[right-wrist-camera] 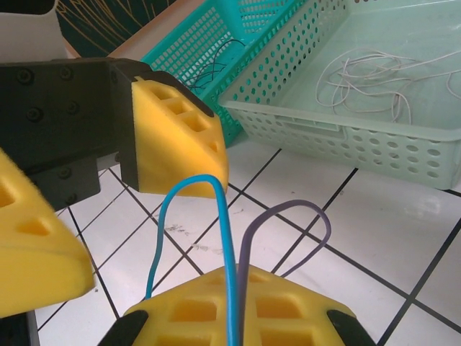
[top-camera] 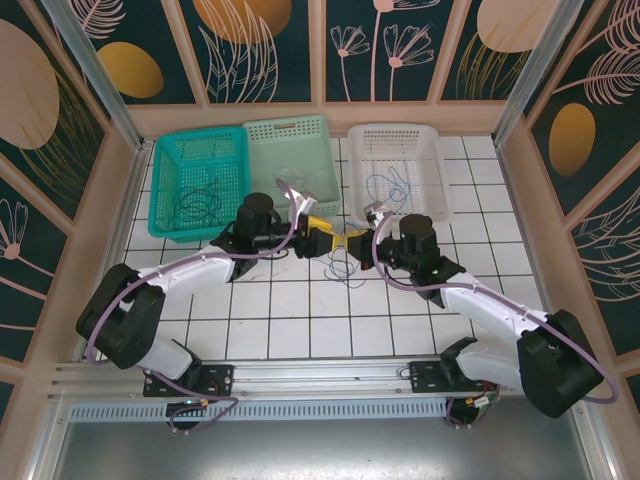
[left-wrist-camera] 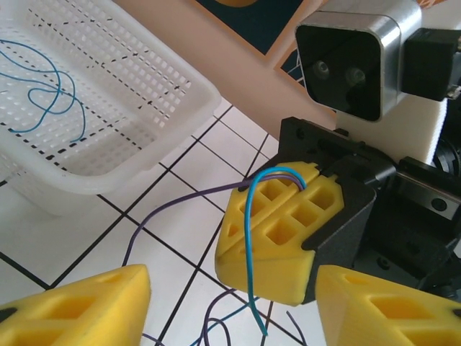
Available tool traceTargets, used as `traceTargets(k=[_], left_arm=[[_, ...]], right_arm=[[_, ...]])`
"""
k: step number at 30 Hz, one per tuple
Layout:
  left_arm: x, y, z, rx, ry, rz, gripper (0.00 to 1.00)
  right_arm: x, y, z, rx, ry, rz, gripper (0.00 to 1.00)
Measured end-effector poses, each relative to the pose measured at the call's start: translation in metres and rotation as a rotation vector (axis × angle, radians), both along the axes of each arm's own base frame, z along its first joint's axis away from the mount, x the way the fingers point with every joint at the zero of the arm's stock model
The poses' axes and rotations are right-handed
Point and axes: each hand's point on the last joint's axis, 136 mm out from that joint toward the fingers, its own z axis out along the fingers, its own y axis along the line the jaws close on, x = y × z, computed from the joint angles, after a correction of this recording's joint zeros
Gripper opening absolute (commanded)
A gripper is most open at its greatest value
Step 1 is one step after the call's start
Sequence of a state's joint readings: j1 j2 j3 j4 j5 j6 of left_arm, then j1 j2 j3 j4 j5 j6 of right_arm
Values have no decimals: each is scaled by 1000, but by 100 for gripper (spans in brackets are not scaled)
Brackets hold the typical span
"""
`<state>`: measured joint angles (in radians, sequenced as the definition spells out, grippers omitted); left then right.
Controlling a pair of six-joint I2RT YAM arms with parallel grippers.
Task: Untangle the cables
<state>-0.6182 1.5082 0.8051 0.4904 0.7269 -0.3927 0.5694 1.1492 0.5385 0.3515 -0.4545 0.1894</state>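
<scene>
The left gripper and the right gripper meet tip to tip over the white tiled table, just near of the gap between the middle and right baskets. The right gripper's yellow foam-like fingers are pressed together on a thin blue cable and a thin purple cable. Both cables rise in small arches out of the pinch. The short blue end hangs down past the fingertips, while the purple one trails off across the tiles. The left gripper's yellow fingers stand apart, one to each side of the right gripper's tip, with nothing clamped between them. Beneath the two grippers, more dark thin loops lie loose on the tiles.

Along the far side sit three perforated plastic baskets in a row. The teal basket on the left holds a tangle of dark cables. The pale mint-green basket in the middle holds pale grey-white cables. The white basket on the right holds a looped blue cable.
</scene>
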Motion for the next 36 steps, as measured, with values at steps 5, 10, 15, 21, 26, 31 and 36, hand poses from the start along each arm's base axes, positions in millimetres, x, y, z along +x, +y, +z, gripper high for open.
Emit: traceTargets(k=[5, 10, 15, 21, 26, 31, 36], left_arm=[[-1, -8, 2, -8, 2, -27, 27], [-5, -17, 1, -9, 5, -58, 0], [-3, -18, 0, 0, -5, -45, 0], [-3, -15, 0, 17, -5, -30, 0], [-3, -15, 3, 16, -9, -32, 0], [-3, -16, 5, 10, -5, -34, 0], [1, -15, 7, 10, 0, -2, 28]], right_arm=[[-2, 2, 0, 3, 0, 11, 4], [-2, 4, -4, -2, 12, 21, 14], [-2, 3, -12, -24, 29, 7, 59], [3, -5, -23, -76, 34, -39, 66], [1, -11, -30, -111, 36, -61, 62], [1, -12, -28, -133, 5, -68, 19], [3, -17, -20, -137, -27, -95, 0]])
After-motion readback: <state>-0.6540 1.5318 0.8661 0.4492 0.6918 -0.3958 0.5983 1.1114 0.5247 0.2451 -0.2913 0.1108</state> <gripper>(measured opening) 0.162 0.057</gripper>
